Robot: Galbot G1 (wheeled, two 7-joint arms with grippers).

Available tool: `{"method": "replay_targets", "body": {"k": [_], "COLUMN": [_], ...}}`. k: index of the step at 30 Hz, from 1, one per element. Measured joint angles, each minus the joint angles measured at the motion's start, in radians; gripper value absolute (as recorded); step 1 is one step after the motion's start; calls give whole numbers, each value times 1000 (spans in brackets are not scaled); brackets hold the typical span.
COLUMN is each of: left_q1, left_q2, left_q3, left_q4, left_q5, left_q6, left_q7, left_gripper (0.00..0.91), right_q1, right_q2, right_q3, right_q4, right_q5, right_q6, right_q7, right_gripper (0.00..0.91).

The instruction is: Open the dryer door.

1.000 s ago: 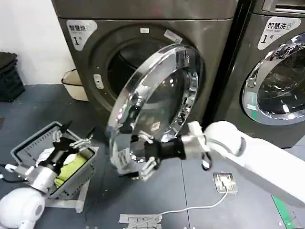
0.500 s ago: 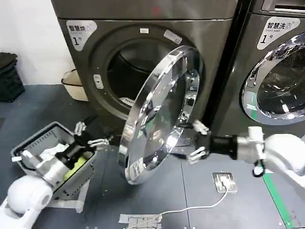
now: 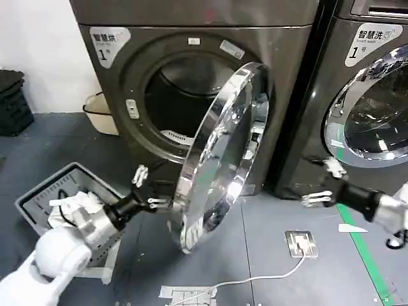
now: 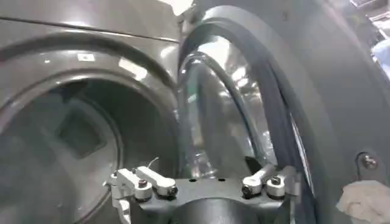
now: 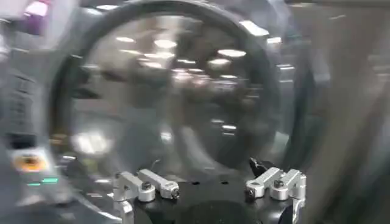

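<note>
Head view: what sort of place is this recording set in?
Most likely a laundry room or laundromat mock-up. Two grey front-loading machines stand side by side, each with a numbered sticker; the dryer door on one is swung open, the neighbouring machine's door is closed, and a grey laundry basket with cloths sits on the floor.

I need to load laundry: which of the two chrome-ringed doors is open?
The dryer door on the left machine, swung out beside the left gripper; the right machine's door sits shut.

I was working in a laundry room: two front-loading machines (image 3: pixel 191 95) (image 3: pixel 363 95) stood side by side, a laundry basket (image 3: pixel 44 197) on the floor.
</note>
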Motion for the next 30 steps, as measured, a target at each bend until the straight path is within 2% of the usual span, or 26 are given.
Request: {"method": "replay_targets", "body": {"k": [5, 10, 15, 20, 28, 30], "left_q1": [-64, -135, -213, -315, -480, -512], "left_q2": [-7, -19, -41, -78, -162, -187], "left_q3": [84, 172, 261, 376, 529, 559], "left_q4": [2, 24, 60, 114, 209, 231], "left_q5": [5, 3, 12, 14, 36, 41], "left_q6": [0, -1, -5, -6, 0, 1], "left_q7": [2, -4, -10, -32, -57, -60], "left_gripper": [907, 907, 907, 907, 907, 907], "right_q1": [-193, -295, -310, -302, -283, -271], "right_q2": [140, 286, 436, 566, 701, 722], "right_q3": [194, 329, 415, 491, 627, 658], "right_q4": [-10, -31, -68, -127, -276, -312], "right_q5": [-60, -135, -207, -274, -389, -421], "right_q6": [37, 63, 99, 99, 99, 114], "right_q7": [33, 98, 207, 309, 433, 455], "right_gripper": [907, 907, 907, 907, 907, 907]}}
